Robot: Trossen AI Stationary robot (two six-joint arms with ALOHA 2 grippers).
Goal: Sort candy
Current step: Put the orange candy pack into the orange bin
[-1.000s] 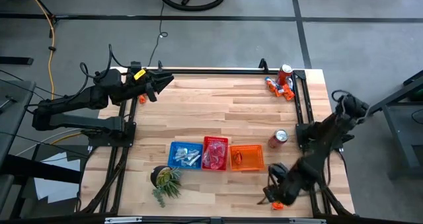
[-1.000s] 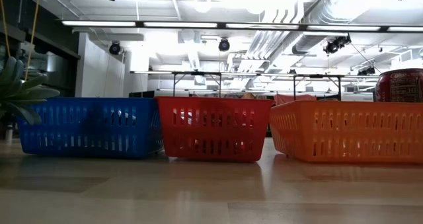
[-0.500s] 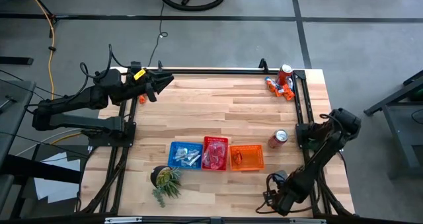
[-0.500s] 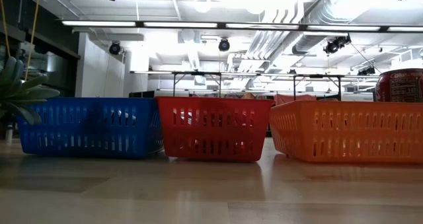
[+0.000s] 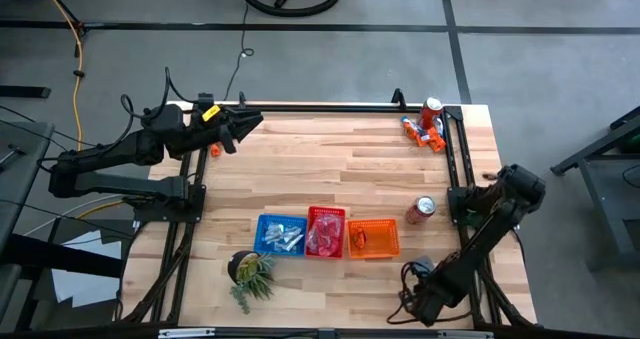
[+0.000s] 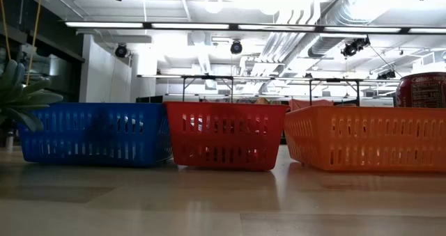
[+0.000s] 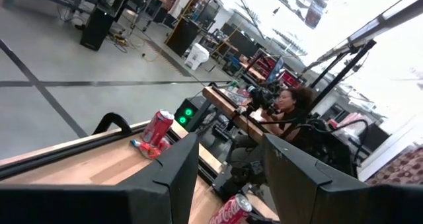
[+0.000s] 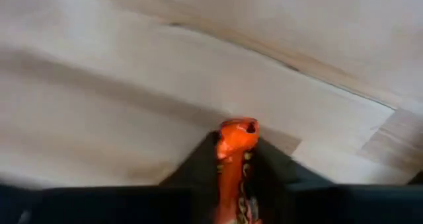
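My right gripper (image 5: 412,301) is low at the table's near right corner, shut on an orange candy (image 8: 234,135). My left gripper (image 5: 240,129) waits open at the far left, with one orange candy (image 5: 213,150) on the table beside it. More candy (image 5: 425,134) lies in a pile at the far right. Blue (image 5: 280,234), red (image 5: 325,231) and orange (image 5: 373,239) baskets stand in a row near the front, each with candy inside. My right gripper pinches the orange candy between its two fingers (image 8: 198,164), coming down at the tabletop from above. The packet's free end (image 8: 238,126) sticks out past the fingertips. Whether it rests on the wood or is clear of it I cannot tell.
One red soda can (image 5: 431,111) stands by the candy pile, another (image 5: 420,210) right of the orange basket. A potted plant (image 5: 250,271) sits in front of the blue basket. Bare wood spans the table's middle. A person shows in the room beyond (image 7: 287,102).
My right gripper has gone toward the table's near edge and down over the orange candy that lay there; the candy no longer shows in the high view. The right arm's elbow has drawn nearer too.
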